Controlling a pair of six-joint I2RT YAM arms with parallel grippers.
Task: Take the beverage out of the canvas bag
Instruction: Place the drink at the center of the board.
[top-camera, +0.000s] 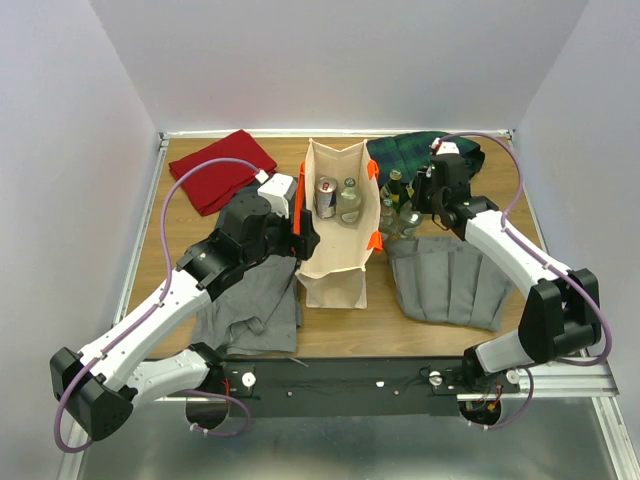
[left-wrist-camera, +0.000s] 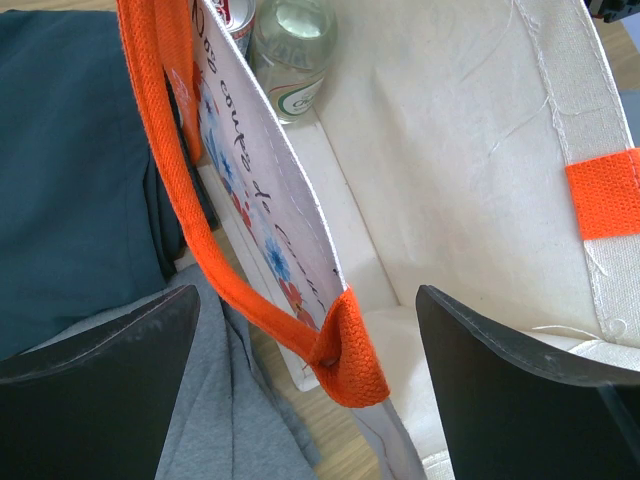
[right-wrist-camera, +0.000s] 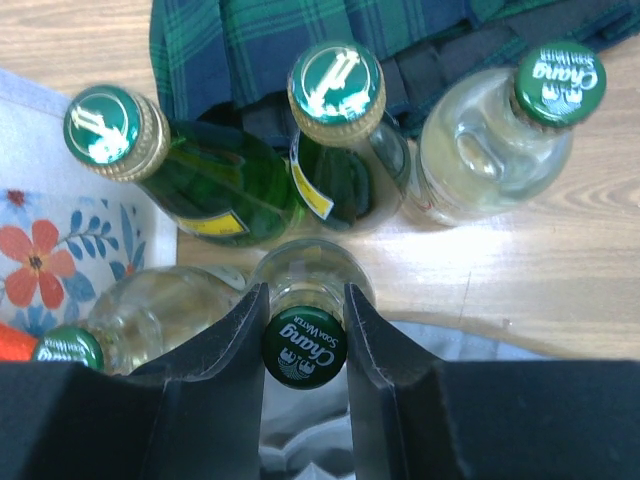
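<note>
The beige canvas bag (top-camera: 335, 262) stands open at the table's middle, with orange handles. Inside at its far end are a can (top-camera: 326, 195) and a clear bottle (top-camera: 349, 200); both also show in the left wrist view, the bottle (left-wrist-camera: 292, 50) beside the can (left-wrist-camera: 232, 15). My left gripper (left-wrist-camera: 310, 370) is open and straddles the bag's left wall at the orange handle's base (left-wrist-camera: 350, 355), one finger outside and one inside. My right gripper (right-wrist-camera: 304, 340) is shut on the neck of a clear green-capped soda water bottle (right-wrist-camera: 305, 348), outside the bag to its right (top-camera: 405, 220).
Around the held bottle stand two green bottles (right-wrist-camera: 115, 125) (right-wrist-camera: 335, 85) and two more clear ones (right-wrist-camera: 555, 85) (right-wrist-camera: 70, 350). A plaid cloth (top-camera: 420, 150) lies behind them and a red cloth (top-camera: 222, 168) at the back left. Grey cloths (top-camera: 450, 280) (top-camera: 250, 305) flank the bag.
</note>
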